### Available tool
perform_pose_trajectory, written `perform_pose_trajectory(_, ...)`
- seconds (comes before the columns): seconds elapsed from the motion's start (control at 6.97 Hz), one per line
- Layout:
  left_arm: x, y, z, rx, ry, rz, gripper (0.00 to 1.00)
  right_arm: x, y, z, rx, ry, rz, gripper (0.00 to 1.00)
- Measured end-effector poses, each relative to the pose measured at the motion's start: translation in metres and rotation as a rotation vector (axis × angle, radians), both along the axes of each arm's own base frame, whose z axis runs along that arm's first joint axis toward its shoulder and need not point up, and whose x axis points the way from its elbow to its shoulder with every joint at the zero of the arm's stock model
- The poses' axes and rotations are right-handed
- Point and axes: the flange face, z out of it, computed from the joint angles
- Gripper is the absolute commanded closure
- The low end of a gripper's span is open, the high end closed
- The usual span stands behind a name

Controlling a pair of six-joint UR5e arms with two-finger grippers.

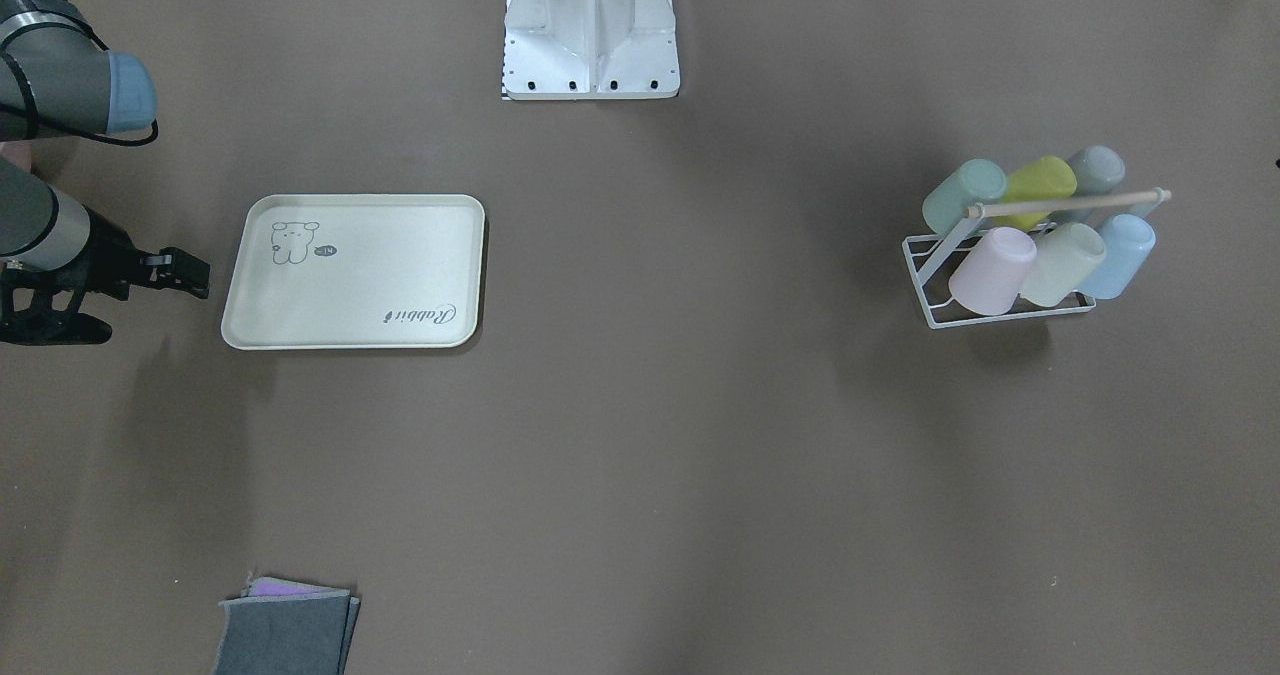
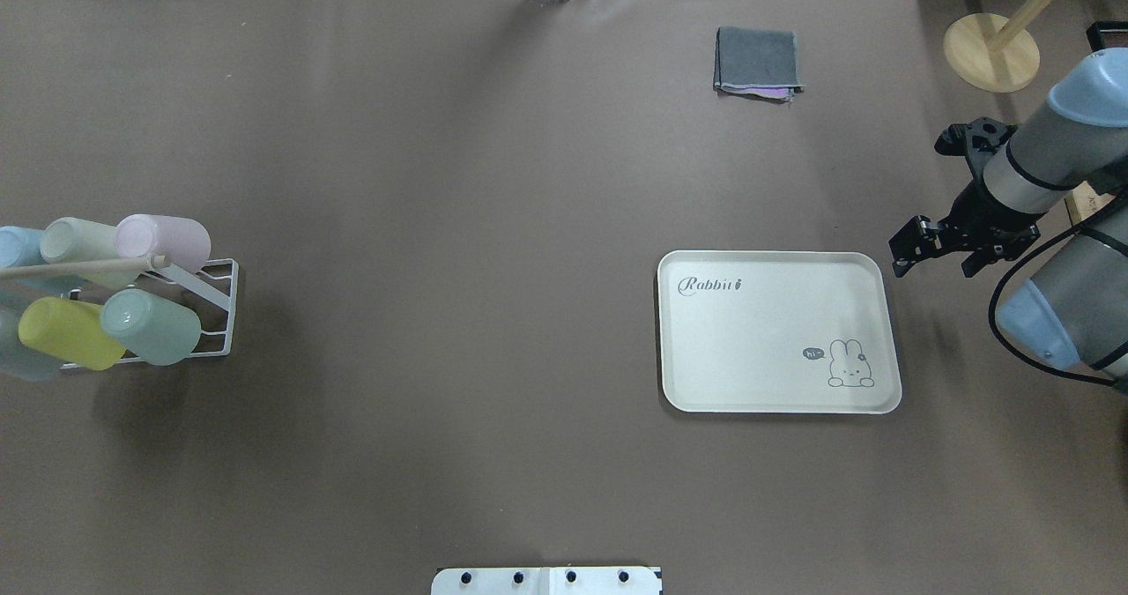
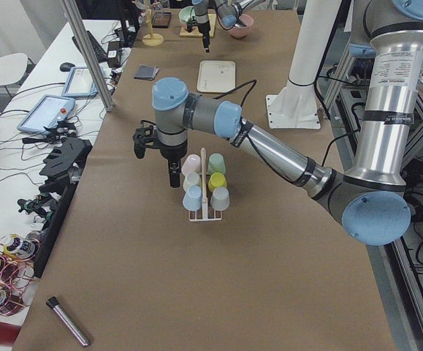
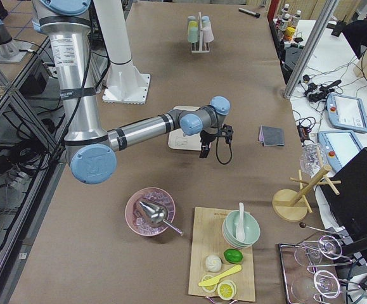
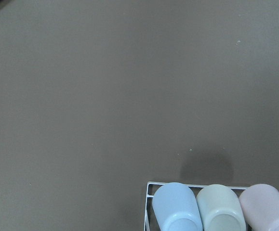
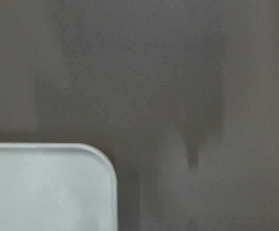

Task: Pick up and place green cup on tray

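- Step in hand, as I read it: getting the left gripper (image 3: pixel 174 178) onto the green cup (image 2: pixel 150 326). Nothing is picked yet.
- The green cup sits tilted in the white wire rack (image 2: pixel 231 308), in the rack's robot-side row, at the end nearest the tray (image 2: pixel 758 348). It's touching or just beside the yellow cup (image 2: pixel 66 335).
- The left gripper hangs high above the table, well apart from the rack on the opposite, operator side. Its wrist view only catches the blue cup (image 5: pixel 175 209), cream cup (image 5: pixel 221 209) and pink cup (image 5: pixel 267 207). Can't tell how wide the pincer is.
- I'd cross over the rack's wooden bar (image 2: pixel 79 267), pinch the green cup's wall away from the yellow one, then pull out along the cup's tilt rather than straight up so the rack doesn't get dragged.
- The right gripper (image 2: pixel 908 247) is well apart from the rack, just beside the tray. It carries nothing that I can see, and its fingers are wide open.
- The table (image 2: pixel 493 225) has a plain matte brown cover, flat and bare between rack and tray.
- Well apart from the rack there's a folded grey cloth (image 2: pixel 758 59) and a wooden stand (image 2: pixel 991 53). Past the rack's operator side is a bench with tablets and cables.
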Motion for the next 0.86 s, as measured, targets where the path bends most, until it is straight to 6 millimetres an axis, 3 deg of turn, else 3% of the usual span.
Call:
perform_pose_trajectory(0.43,0.039,0.014,0.005,-0.012,-0.016,0.014,0.02,-0.033,0.013,-0.009,-0.031,0.029,0.03,0.17)
perform_pose_trajectory(0.86,0.1,0.034,-0.025,-0.104,0.047,-0.005,0.02,-0.052,0.023,-0.009,-0.034,0.021,0.02,0.34)
